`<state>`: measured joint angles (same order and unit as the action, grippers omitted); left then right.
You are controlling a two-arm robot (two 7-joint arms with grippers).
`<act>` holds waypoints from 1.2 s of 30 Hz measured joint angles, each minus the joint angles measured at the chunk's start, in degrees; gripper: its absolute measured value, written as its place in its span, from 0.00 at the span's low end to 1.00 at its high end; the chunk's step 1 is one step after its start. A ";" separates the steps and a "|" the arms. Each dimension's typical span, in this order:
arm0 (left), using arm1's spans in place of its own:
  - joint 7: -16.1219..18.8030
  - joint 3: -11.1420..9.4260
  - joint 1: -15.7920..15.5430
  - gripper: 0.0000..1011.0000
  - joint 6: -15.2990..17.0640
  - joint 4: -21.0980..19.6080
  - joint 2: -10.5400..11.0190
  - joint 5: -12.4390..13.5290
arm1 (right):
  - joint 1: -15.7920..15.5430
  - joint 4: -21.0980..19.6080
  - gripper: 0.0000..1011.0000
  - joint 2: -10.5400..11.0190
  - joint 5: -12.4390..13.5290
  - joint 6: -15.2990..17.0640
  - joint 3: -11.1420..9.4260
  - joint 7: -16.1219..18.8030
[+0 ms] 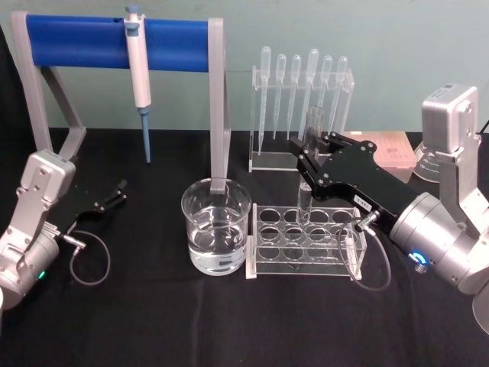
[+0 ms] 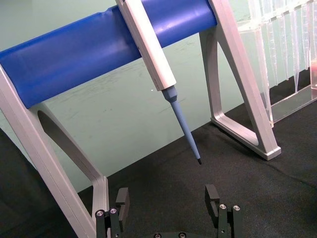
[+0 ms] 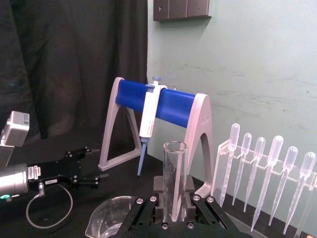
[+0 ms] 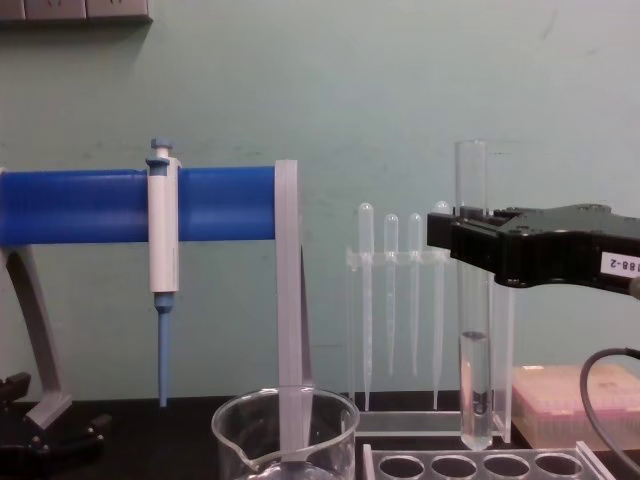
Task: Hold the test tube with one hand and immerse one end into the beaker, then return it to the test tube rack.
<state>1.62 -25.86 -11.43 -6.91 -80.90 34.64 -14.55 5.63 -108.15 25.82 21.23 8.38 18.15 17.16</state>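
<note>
- The test tube [image 1: 304, 199] stands upright with its open rim up and its round bottom down. It hangs over the far row of the test tube rack [image 1: 306, 264], right of centre on the table [image 1: 229, 329].
- In the chest view the tube's bottom [image 4: 476, 440] sits just above the rack's top plate [image 4: 372, 456], apparently not touching it. We also see clear liquid standing in the tube's lower part.
- The right pincer [image 1: 304, 162] reaches in from the right and is clamped on the tube about a third of the way down from the rim. In the right wrist view its fingers [image 3: 157, 201] press on either side of the glass [image 3: 174, 173].
- The coming move turns on one relation: the beaker [image 1: 216, 225] lies to the left of the held tube, just beside the rack's left end, and is part-filled with water. We judge that dipping calls for a lift and a leftward carry with the tube kept vertical. Re-racking calls for a straight drop into the hole beneath.
- The right arm is plainly the nearer one. The left pincer [image 1: 118, 189] rests parked low at the far left of the table, with its fingers [image 2: 212, 196] spread apart and nothing between them.
- Hard to make out:
  - The pincer's black body covers the tube's middle in the head view.
  - We cannot tell exactly which hole the tube is over.
  - We cannot tell whether the dip is already done.
  - The chest view cuts off the beaker's base [image 4: 285, 430].
</note>
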 joint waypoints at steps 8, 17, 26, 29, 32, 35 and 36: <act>0.00 0.00 0.00 0.99 0.00 0.00 0.00 0.00 | 0.03 0.06 0.22 -0.02 0.09 0.17 -0.04 0.13; 0.00 0.00 0.00 0.99 0.00 0.00 0.00 0.00 | 0.06 0.07 0.22 0.01 0.08 0.06 0.03 0.11; 0.00 0.00 0.00 0.99 0.00 0.00 0.00 0.00 | 0.06 0.07 0.22 0.05 0.05 -0.01 0.07 0.10; 0.00 0.00 0.00 0.99 0.00 0.00 0.00 0.00 | 0.06 0.07 0.22 0.05 0.04 -0.03 0.08 0.09; 0.00 0.00 0.00 0.99 0.00 0.00 0.00 0.00 | 0.06 0.07 0.22 0.05 0.02 -0.04 0.09 0.09; 0.00 0.00 0.00 0.99 0.00 0.00 0.00 0.00 | 0.06 0.07 0.22 0.05 0.02 -0.06 0.09 0.08; 0.00 0.00 0.00 0.99 0.00 0.00 0.00 0.00 | 0.06 0.07 0.22 0.05 0.02 -0.06 0.09 0.08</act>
<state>1.62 -25.86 -11.43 -6.91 -80.90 34.64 -14.55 5.69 -108.08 25.88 21.25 8.32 18.23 17.24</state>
